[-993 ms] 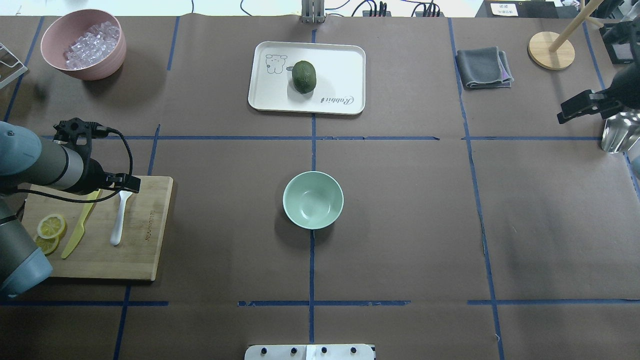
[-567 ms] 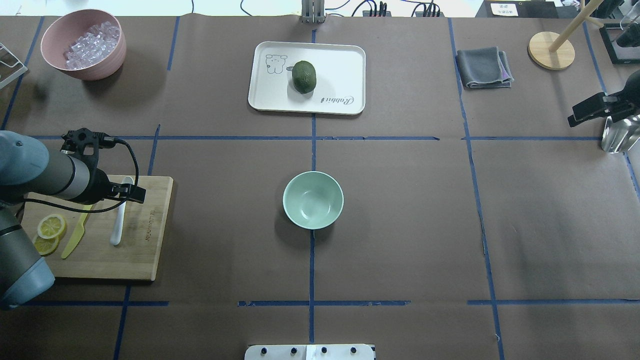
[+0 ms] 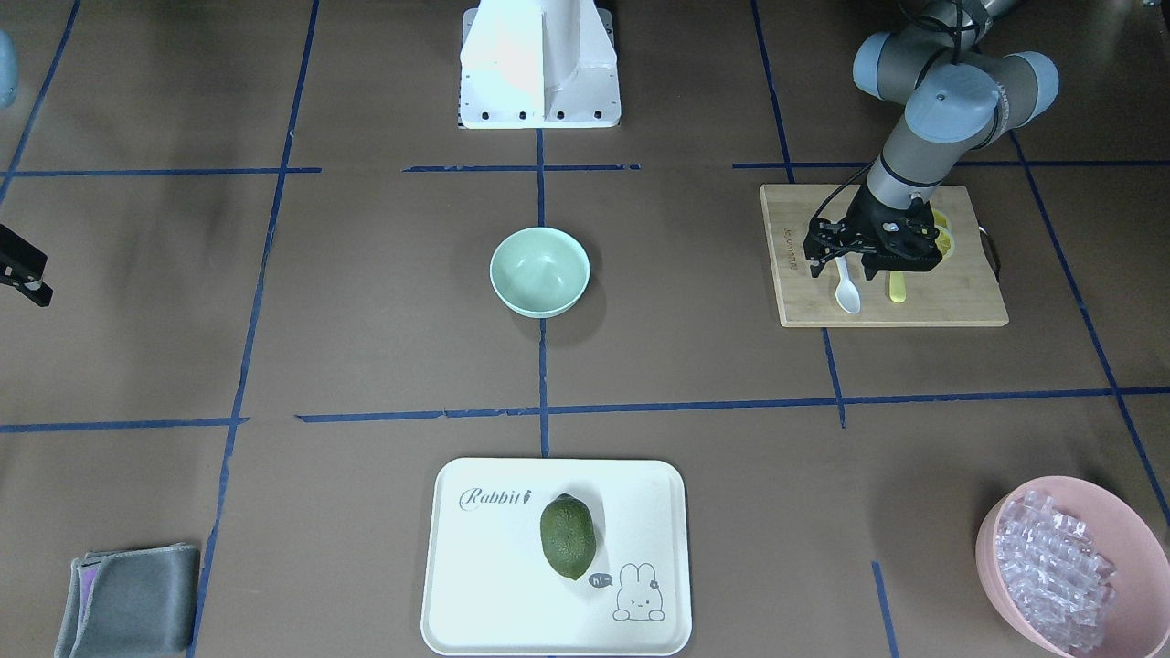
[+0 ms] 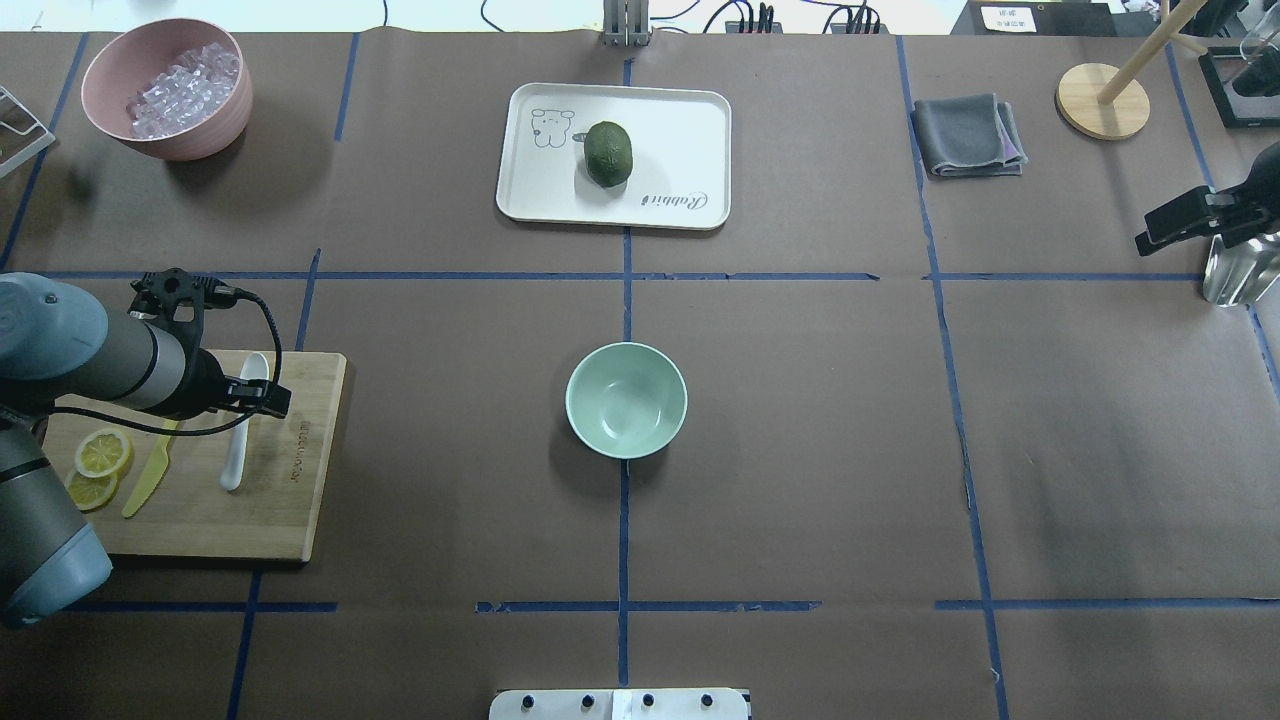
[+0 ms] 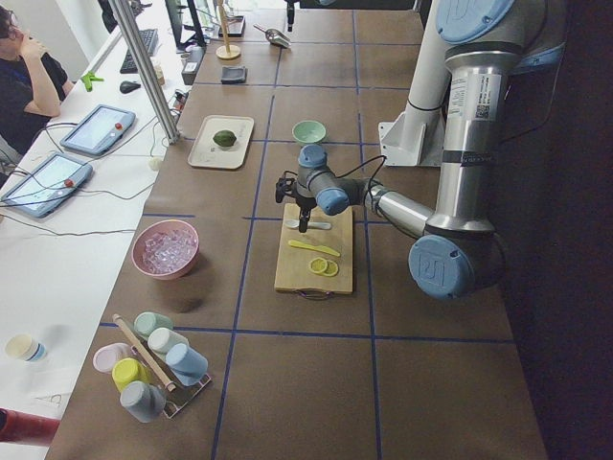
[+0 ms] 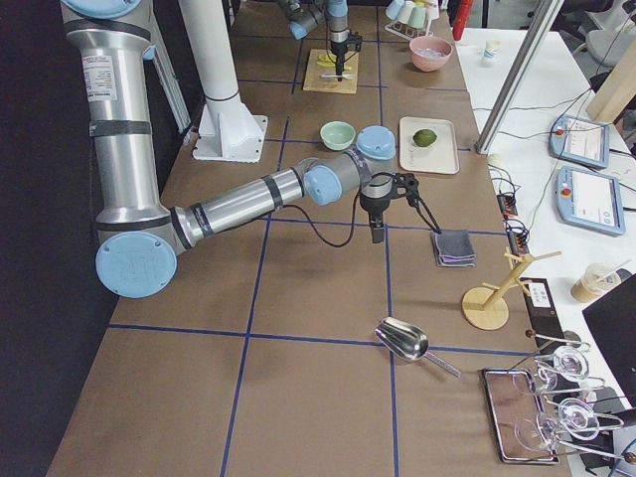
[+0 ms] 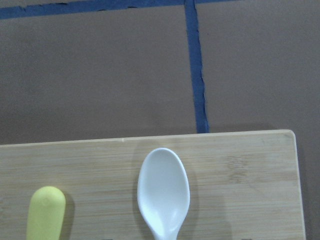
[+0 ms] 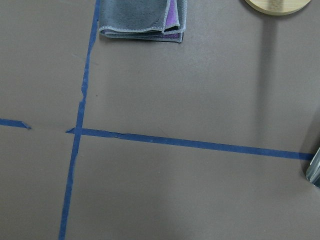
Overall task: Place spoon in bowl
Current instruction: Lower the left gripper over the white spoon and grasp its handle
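The spoon (image 3: 848, 294) lies flat on the cutting board (image 3: 951, 306), well apart from the bowl (image 3: 539, 271) in the middle of the bench (image 3: 366, 320). The left tool (image 3: 842, 268) hangs low over its handle, fingers seemingly spread to either side. The flat handle may slip or tip as the 2 fingers close, and the yellow knife (image 3: 898, 291) just beside it could get nudged. The right tool (image 4: 1165, 222) is spread.

The small white plastic spoon (image 4: 236, 450) was laid flat on a wooden cutting board (image 4: 290, 500), its scoop toward the board's far edge. The pale mint-green bowl (image 4: 626, 400) was set upright at the centre of the table (image 4: 800, 450), well apart.
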Available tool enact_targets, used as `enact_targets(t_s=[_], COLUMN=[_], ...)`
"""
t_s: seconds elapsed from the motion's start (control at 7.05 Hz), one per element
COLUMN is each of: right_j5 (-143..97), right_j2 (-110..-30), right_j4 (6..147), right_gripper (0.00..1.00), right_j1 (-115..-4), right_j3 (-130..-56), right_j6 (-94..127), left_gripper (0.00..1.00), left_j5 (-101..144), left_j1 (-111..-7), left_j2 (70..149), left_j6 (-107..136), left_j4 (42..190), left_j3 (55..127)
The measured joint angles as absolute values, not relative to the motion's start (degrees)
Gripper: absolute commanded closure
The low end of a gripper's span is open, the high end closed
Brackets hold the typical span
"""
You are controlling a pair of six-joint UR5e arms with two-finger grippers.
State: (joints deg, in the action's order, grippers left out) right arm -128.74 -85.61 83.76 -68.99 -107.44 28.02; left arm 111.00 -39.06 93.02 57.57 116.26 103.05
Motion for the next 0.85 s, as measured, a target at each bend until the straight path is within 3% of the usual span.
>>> enact_targets(t_s=[0.57, 0.71, 0.85], right_j5=[-128.84, -128.84, -128.85], right_j2=[-85.32, -85.25, -85.21], right_j4=[83.76, 83.76, 83.76], right_gripper=[0.00, 0.00, 0.00], right_j1=[-68.97, -68.95, -68.93], right_j3=[-107.01, -106.95, -106.85], right_j6=[28.18, 28.20, 28.21], left_gripper=[0.82, 0.91, 0.93], left_j5=[111.08, 111.23, 112.02], left_j1=[-39.02, -39.02, -39.03], left_j2=[91.45, 91.34, 91.21], left_j6=[57.59, 57.63, 57.69], left_j4=[116.28, 116.26, 116.20], left_j3=[103.85, 104.16, 104.67])
